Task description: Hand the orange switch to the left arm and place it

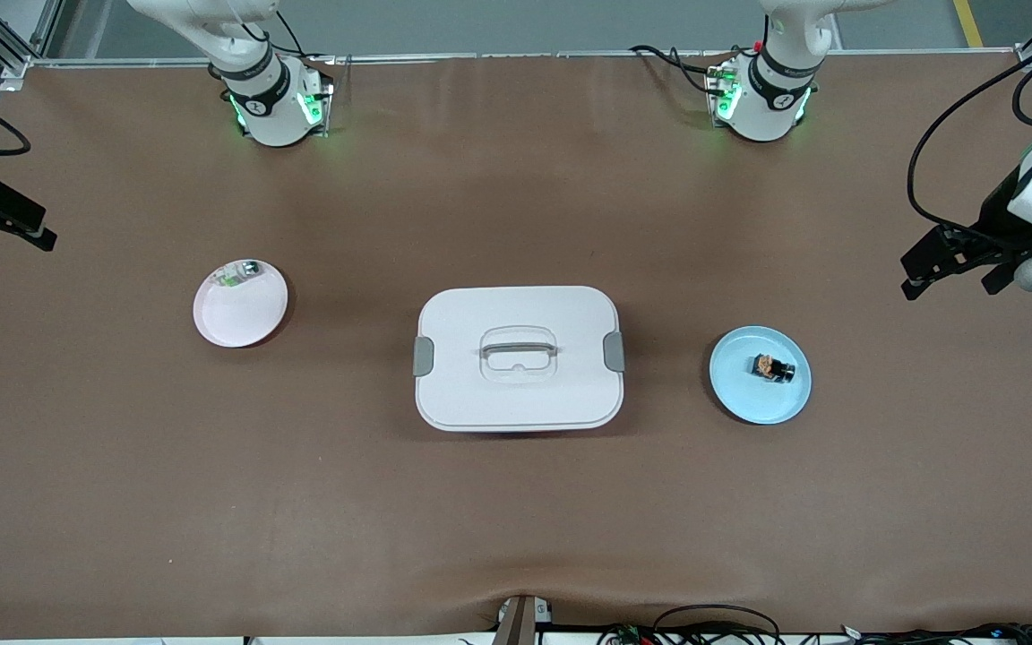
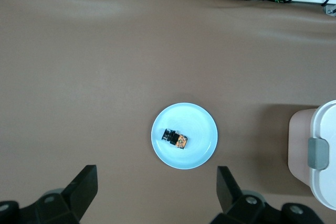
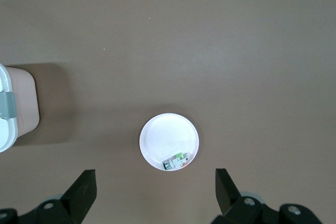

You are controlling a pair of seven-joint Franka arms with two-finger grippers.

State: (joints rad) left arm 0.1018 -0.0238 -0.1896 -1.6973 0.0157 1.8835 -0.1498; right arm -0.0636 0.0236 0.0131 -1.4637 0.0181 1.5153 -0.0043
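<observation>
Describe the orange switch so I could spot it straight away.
Start at the big white box mid-table, then look toward the left arm's end for the blue plate. The orange switch lies on it: tiny, black, orange-capped, unlike the green-and-silver part on the pink plate.

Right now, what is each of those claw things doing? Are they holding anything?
Left gripper: jaws open, holding nothing, above the blue plate.
Right gripper: jaws open, holding nothing, above the pink plate.

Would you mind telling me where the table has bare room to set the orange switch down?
Bare brown table lies between the box and the blue plate, which holds the orange switch, and likewise between the box and the pink plate. The widest patch is nearer the front camera than all three. Nowhere is crowded.
</observation>
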